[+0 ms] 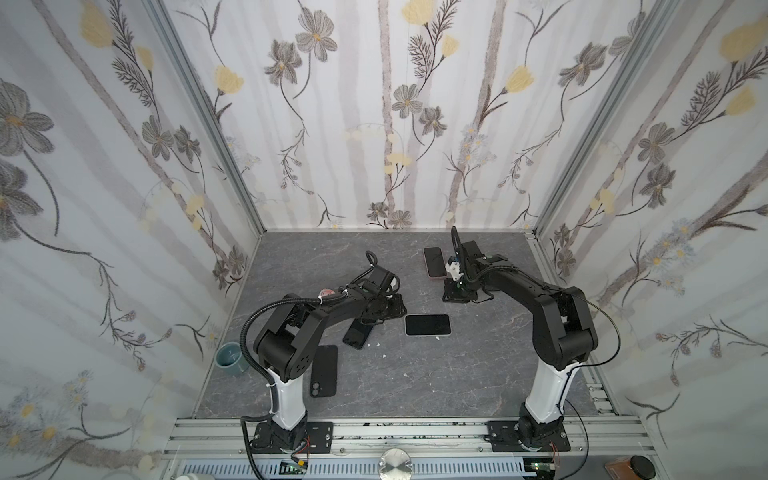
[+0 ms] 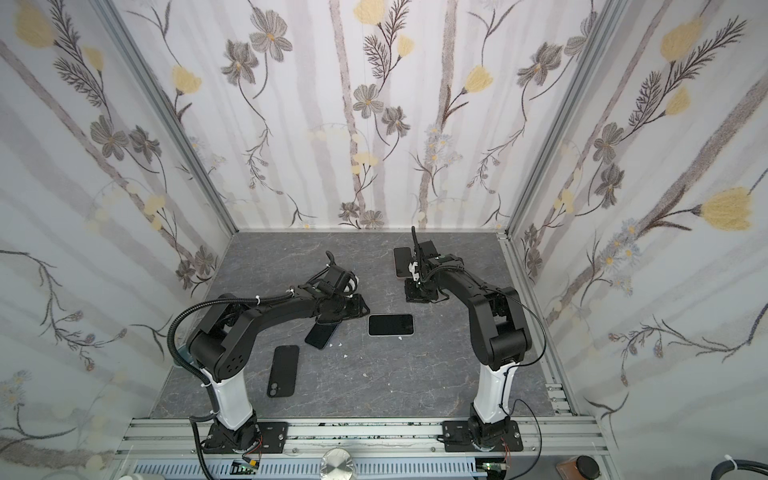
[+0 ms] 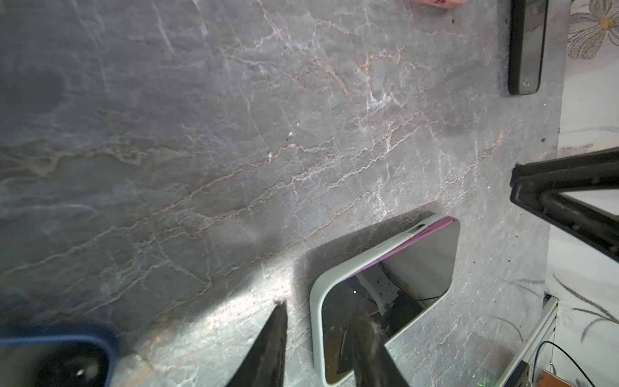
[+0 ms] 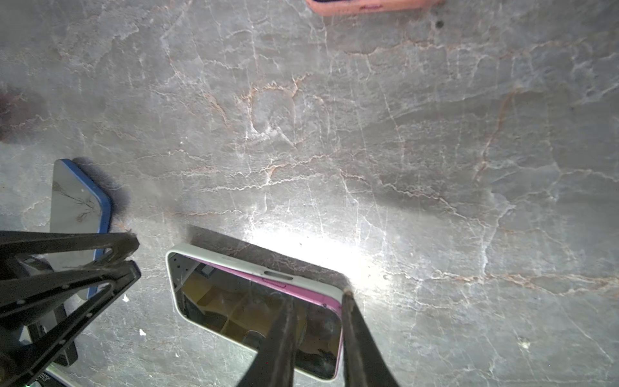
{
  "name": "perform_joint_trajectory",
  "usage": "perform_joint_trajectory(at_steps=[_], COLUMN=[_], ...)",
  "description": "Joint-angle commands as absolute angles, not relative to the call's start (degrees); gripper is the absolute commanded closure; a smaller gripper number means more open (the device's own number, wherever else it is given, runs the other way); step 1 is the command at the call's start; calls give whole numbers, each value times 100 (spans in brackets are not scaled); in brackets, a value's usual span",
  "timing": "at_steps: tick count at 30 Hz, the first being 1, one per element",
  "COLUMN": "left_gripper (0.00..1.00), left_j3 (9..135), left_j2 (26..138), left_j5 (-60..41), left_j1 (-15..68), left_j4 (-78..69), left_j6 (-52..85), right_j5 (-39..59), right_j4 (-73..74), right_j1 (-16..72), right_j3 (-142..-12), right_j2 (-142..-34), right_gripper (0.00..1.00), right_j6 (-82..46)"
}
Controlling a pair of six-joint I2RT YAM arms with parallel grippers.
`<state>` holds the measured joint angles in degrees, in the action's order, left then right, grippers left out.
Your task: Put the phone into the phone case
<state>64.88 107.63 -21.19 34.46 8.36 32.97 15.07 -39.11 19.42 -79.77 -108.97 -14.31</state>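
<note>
Phone (image 1: 427,324), screen up, lies in the white case (image 4: 234,256) at mid-table (image 1: 457,374). Its pink side shows above the rim along one long edge. Right gripper (image 4: 316,296): jaws narrowly parted, one tip over the screen, one at a case corner; contact cannot be told. Left gripper (image 3: 321,311): jaws parted at the case's opposite end, holding nothing. Blue phone (image 1: 357,334) lies partly beneath the left arm.
</note>
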Motion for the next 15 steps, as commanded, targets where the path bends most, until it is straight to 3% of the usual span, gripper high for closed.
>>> perform_joint_trajectory(at_steps=[1,15], left_gripper=[66,68], left_j3=[6444,6416], left_j2=[10785,10907], left_j5=[-2187,-2259], left_j1=[3454,3654], left_j4=[703,677], left_j6=[3406,3454], right_j5=[1512,1550], right_j4=[-4084,-4042], right_j1=[1951,1925], right_j3=[-7950,-7214], right_j2=[-10964,-10784], right_gripper=[76,80], right_j6=[-1311,-1240])
